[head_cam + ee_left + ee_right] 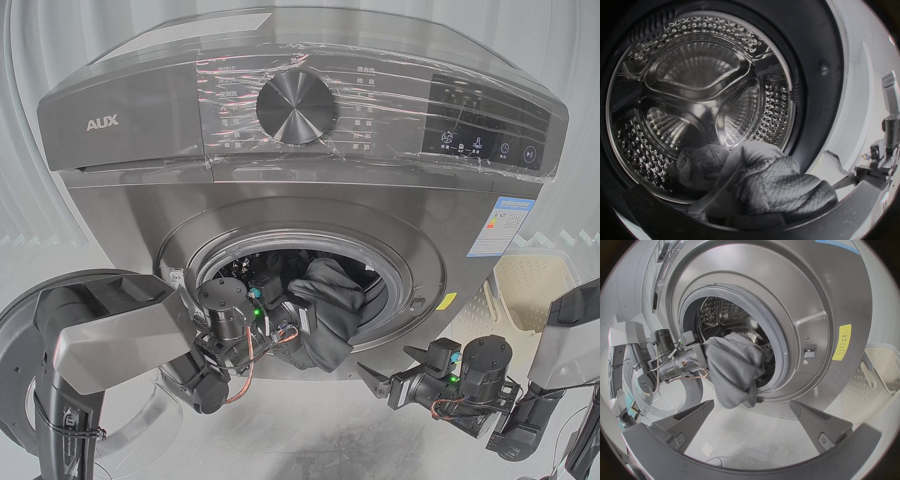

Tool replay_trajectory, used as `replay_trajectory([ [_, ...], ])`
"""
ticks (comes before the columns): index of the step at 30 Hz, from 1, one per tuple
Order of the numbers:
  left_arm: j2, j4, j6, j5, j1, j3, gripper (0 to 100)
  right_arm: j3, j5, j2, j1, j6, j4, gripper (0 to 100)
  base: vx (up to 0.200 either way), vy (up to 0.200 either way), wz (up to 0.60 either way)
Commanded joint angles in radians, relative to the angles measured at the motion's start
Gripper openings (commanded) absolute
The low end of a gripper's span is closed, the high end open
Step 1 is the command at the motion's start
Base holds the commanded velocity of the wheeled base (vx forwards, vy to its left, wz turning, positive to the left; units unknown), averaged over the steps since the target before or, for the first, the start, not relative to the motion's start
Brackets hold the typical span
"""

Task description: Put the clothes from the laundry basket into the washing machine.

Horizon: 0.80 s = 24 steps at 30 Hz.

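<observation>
Right gripper (382, 361) hangs low in front of the washing machine (300, 194), just to the right of the round opening, its jaws spread wide and holding nothing. It is clear of the cloth. The left gripper (303, 320) is at the mouth of the drum (693, 81), its tip buried in a dark grey garment (331, 306); it grips the cloth. That garment lies across the lower rim of the opening, part inside the drum and part hanging down the machine's front. Behind it, on the drum floor, lies a second, lighter crumpled cloth (697, 165), so two pieces of clothing can be counted. One door (15, 375) stands swung open on the robot's left, below the left arm. One cream laundry basket (531, 287) stands on the floor just beside the machine's right side. On the front panel sit one round dial (295, 106) under plastic film, one blue label (509, 225) and one yellow sticker (445, 301).
</observation>
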Motion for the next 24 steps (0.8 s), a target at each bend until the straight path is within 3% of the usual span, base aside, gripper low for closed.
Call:
replay_trajectory([
  [1,0.081,0.042,-0.004,0.037,0.013,-0.133,0,-0.001,0.0,0.006,0.002,0.001,-0.001,100,0.0,0.0,0.0],
  [19,0.207,0.288,-0.007,0.095,0.034,-0.497,0,-0.001,0.0,0.009,0.001,0.001,-0.001,100,0.0,0.0,0.0],
  [24,0.298,0.386,-0.007,0.181,0.056,-0.721,0,-0.001,0.0,0.009,-0.001,0.004,-0.001,100,0.0,0.0,0.0],
])
